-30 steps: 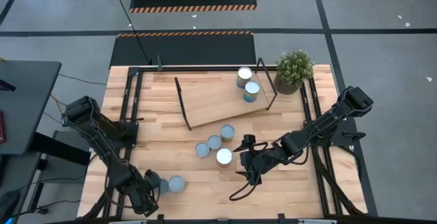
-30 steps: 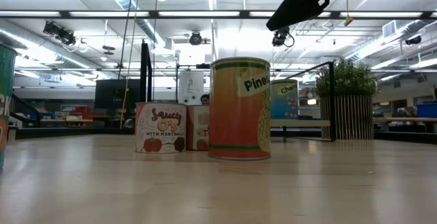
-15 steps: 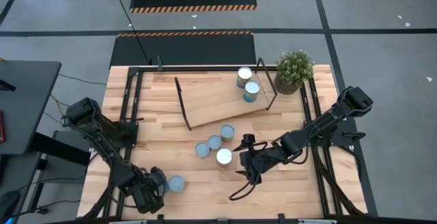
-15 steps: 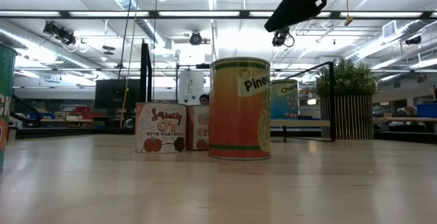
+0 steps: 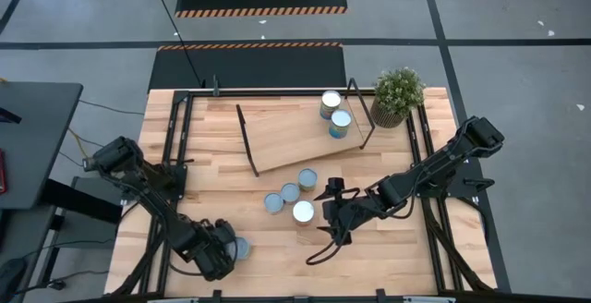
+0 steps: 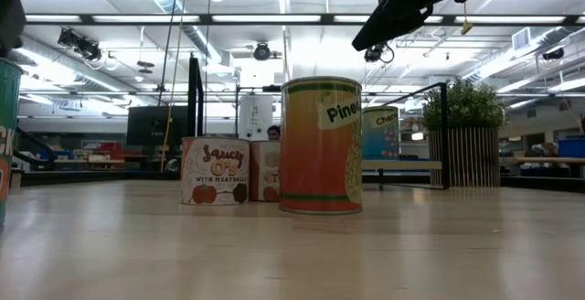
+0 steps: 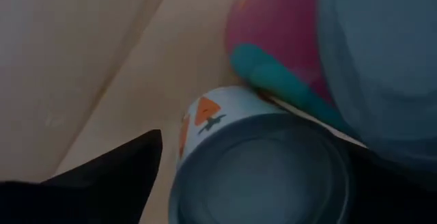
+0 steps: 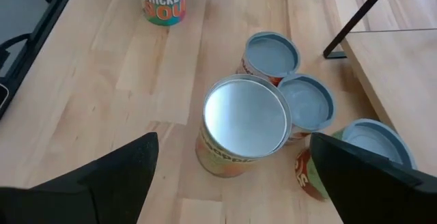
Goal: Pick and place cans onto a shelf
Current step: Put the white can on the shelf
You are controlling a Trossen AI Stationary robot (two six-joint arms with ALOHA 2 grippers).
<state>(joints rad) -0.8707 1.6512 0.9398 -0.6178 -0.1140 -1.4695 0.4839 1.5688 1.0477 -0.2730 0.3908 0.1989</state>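
My left gripper [image 5: 220, 253] is open at the near left, pointing down. In the left wrist view its fingers stand on either side of a small can [image 7: 259, 173] with a white label and an orange mark, not plainly touching it. Right beside that stands a taller teal and magenta can [image 7: 355, 53] [image 5: 240, 248]. My right gripper [image 5: 326, 214] hangs open to the right of the silvery-topped can [image 8: 246, 118] [image 5: 303, 212]. Three more cans [image 5: 290, 192] cluster beside it. Two cans [image 5: 335, 115] stand on the shelf [image 5: 286, 137].
A potted plant [image 5: 398, 95] stands at the far right corner, next to the shelf's black end frame [image 5: 362, 109]. Black rails [image 5: 175, 137] run along the table's left and right sides. Bare wood lies between the two groups of cans.
My left gripper has moved along the near edge toward the table's right, sunk, and turned, closing in over the cans at the near left. No can has moved.
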